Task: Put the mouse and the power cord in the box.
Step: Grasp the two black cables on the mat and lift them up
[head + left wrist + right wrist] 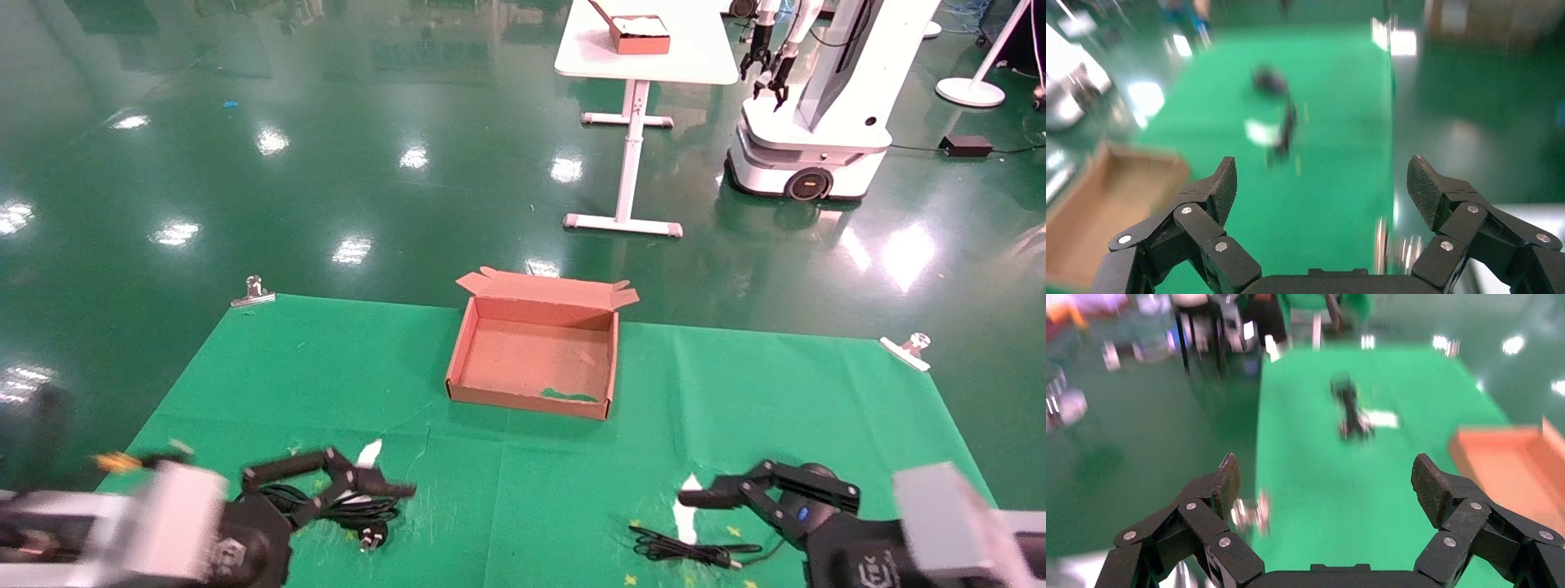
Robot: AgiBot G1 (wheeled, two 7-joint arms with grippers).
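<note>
**Both grippers over the near edge, box empty**

The box [535, 357] stands open at the far middle of the green bench [735, 457]. The left gripper [372, 480], fingers apart, hovers above the power cord [351, 513] at near left. The right gripper [709, 500], fingers apart, is above the thin mouse cable [682, 549] at near right.

Glossy dark green floor [343, 147] fills the upper frame, dotted with bright reflections of ceiling lights. White table [703, 57] on a white pedestal leg, upper centre-right, carrying a small brown box [640, 34]. White lamp base [970, 91] at upper right. Green cloth [327, 384] covers the surface in the lower frame, clipped at both far corners by metal clips [253, 292].
</note>
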